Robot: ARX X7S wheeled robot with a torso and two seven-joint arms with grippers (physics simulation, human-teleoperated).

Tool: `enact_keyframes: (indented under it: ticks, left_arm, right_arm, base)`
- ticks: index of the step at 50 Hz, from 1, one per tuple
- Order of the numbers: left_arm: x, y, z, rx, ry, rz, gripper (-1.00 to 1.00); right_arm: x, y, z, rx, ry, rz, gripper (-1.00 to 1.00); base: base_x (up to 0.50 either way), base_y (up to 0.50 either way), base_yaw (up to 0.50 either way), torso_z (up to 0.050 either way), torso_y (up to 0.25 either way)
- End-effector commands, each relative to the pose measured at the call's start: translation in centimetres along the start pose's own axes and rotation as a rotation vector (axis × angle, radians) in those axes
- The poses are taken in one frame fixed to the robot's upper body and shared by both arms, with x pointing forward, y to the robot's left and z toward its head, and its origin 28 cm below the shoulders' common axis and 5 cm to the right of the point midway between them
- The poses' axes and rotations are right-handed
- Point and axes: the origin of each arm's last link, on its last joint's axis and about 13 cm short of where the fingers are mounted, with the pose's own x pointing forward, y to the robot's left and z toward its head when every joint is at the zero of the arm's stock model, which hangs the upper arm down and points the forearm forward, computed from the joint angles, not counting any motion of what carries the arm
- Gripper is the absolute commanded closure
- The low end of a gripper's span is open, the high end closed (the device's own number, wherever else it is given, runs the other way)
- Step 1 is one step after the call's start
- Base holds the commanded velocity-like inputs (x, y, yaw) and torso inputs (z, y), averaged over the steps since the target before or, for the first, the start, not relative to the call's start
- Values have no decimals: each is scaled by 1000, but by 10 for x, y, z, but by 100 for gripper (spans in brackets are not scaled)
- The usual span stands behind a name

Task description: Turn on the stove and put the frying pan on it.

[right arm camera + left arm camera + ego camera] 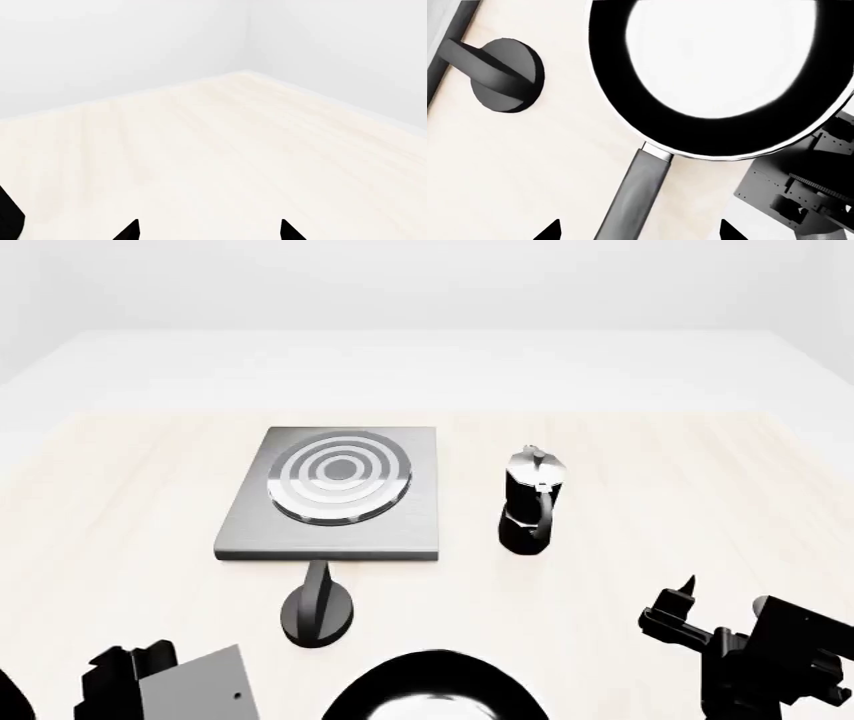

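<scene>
pale wood table (pixel 641 500): light grained top under everything; mostly its bare surface shows in the right wrist view.
stove (pixel 334 495): flat grey metal slab with raised concentric rings, lying flat on the table left of centre in the head view, nothing on it.
knob (pixel 318 612): small round black disc with a raised bar, on the table just in front of the stove's near edge, apart from the slab; in the left wrist view it sits beside the pan, not touching it.
frying pan (pixel 720 75): black rim, glossy pale inside, flat on the table at the near edge of the head view, to the right of the knob; its long dark handle (pixel 634 197) runs toward the left wrist camera.
moka pot (pixel 531 502): black and silver, upright, just right of the stove, not touching it.
left gripper (pixel 639 231): two dark fingertips spread wide on either side of the pan handle, gripping nothing.
right gripper (pixel 209 231): fingertips parted wide over bare table, nothing between them; in the head view it hangs at the lower right, well apart from the pot.
</scene>
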Motion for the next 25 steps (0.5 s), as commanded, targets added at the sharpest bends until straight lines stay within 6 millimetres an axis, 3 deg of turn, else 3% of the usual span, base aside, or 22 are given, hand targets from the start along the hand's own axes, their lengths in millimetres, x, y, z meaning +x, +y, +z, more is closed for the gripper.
enact_keyframes:
  ticks: [1,13,25]
  left_arm:
    - [12,5,-2,-14,16,-12,-100]
    - [34,12,-9,-38,45,-41,-100]
    - [40,14,-15,-69,66,-40,-100]
  right_arm:
    - [0,0,0,0,0,0,-100]
    - [0,0,1,3,-1,0,-100]
    - [0,0,0,2,-2,-1,-100]
  base:
    - [0,0,0,0,0]
    - [0,0,0,0,0]
    - [0,0,0,0,0]
